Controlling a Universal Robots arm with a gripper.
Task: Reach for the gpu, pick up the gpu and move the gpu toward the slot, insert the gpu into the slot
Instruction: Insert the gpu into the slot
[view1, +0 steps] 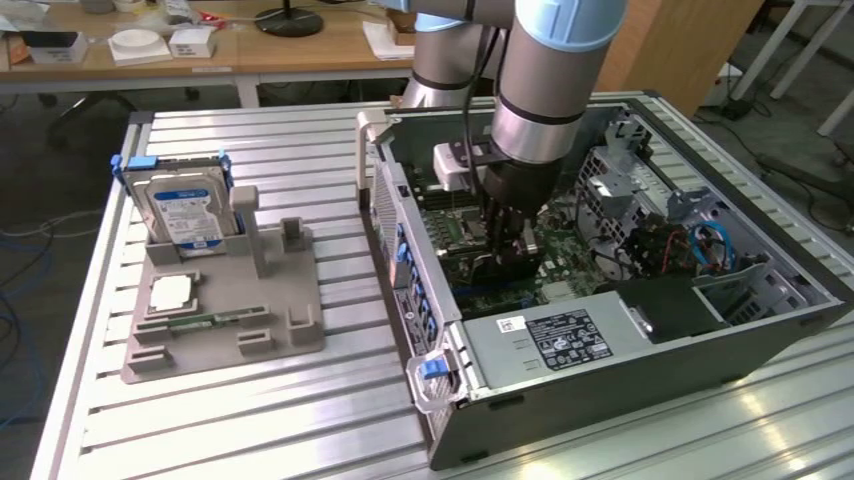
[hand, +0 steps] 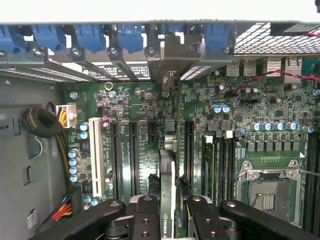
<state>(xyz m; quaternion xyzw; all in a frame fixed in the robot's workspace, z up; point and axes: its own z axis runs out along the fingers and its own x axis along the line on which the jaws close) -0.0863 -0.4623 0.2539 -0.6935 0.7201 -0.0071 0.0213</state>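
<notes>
My gripper (view1: 511, 252) reaches down inside the open computer case (view1: 400, 215), over the green motherboard (hand: 145, 100). Its two black fingers (hand: 146, 220) are shut on the gpu (hand: 167, 200), a thin dark card seen edge-on in the wrist view. The card stands upright and runs from the fingers toward the case's rear wall, where its silvery bracket end (hand: 170, 80) meets the row of blue clips. It lies in line with a long black slot (hand: 188, 150) on the motherboard. Whether its edge is seated in the slot I cannot tell. In the exterior view the gpu (view1: 497, 270) shows dark below the fingers.
A grey power supply (view1: 554, 340) and a drive cage (view1: 694, 240) with cables crowd the case around the arm. On the table at the exterior view's left, a grey holder (view1: 280, 335) carries a blue-labelled hard drive (view1: 187, 205), a processor chip (view1: 174, 293) and a green memory stick (view1: 214, 322).
</notes>
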